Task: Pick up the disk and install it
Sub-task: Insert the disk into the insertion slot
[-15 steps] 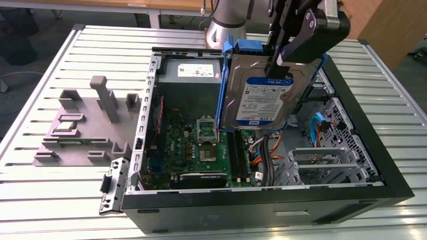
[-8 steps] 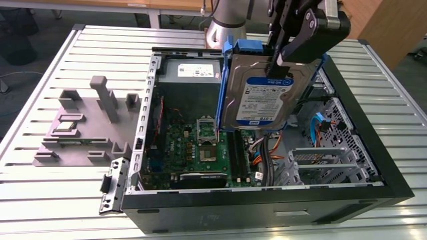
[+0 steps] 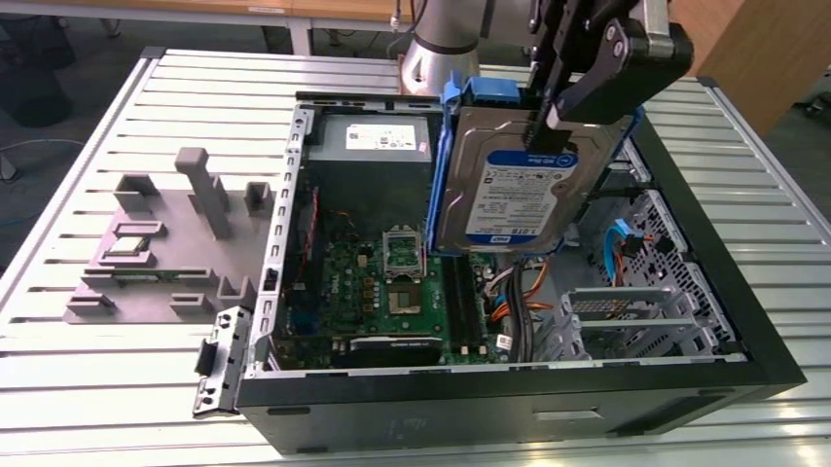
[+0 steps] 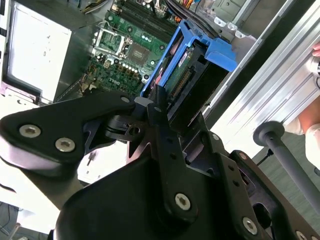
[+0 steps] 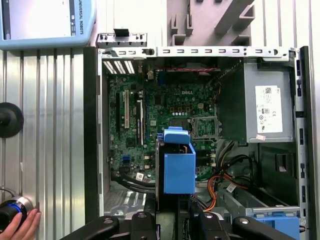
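The gripper [image 3: 556, 109] holds the disk [image 3: 509, 199] up in the air over the open computer case [image 3: 520, 413]. Its jaws are closed tight on the top end of the disk. The disk hangs on its end and leans a little. Its blue and white label faces the exterior view, and blue rails run down its long edges. It is above the middle of the case and does not look set into any slot. In the first wrist view the disk [image 5: 178, 172] shows edge-on over the green motherboard [image 5: 150, 125], with the gripper [image 5: 177, 222] right behind it. In the second wrist view the gripper [image 4: 156, 100] pinches the end of the disk [image 4: 186, 60]. Inside the case, a grey power-supply box [image 3: 370, 144] sits at the end near the arm's base, and a silver drive cage [image 3: 633, 313] sits on the exterior view's right. A bare blue bracket [image 5: 277, 223] lies in one corner of the case. Outside the case, on the exterior view's left, a grey plastic holder [image 3: 156, 268] stands on the ribbed metal worktop [image 3: 117, 399]. A person's hand [image 5: 22, 226] is beside the case, next to a round black and blue knob [image 5: 9, 212].
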You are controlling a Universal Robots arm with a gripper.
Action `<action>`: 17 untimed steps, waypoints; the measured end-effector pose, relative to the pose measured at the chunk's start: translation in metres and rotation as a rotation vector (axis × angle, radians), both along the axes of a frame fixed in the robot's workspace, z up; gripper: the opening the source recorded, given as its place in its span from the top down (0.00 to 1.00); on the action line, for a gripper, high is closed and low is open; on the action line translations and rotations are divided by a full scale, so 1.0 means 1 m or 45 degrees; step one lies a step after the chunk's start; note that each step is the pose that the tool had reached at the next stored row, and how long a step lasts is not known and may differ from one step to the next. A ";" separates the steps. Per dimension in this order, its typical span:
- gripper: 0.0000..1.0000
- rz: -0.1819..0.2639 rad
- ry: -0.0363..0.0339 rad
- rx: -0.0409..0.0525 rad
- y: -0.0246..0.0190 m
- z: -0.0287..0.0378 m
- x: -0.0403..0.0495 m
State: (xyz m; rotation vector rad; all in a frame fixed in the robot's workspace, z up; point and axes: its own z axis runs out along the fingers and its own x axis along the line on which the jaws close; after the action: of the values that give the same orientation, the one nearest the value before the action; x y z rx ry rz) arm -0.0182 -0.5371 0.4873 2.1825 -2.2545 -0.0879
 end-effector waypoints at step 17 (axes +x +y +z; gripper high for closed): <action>0.65 0.000 0.0044 0.000 0.0000 -0.0009 0.0563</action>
State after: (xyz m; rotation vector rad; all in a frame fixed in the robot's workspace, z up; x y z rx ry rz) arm 0.0382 -0.5370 0.4864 2.1807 -2.2526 -0.0915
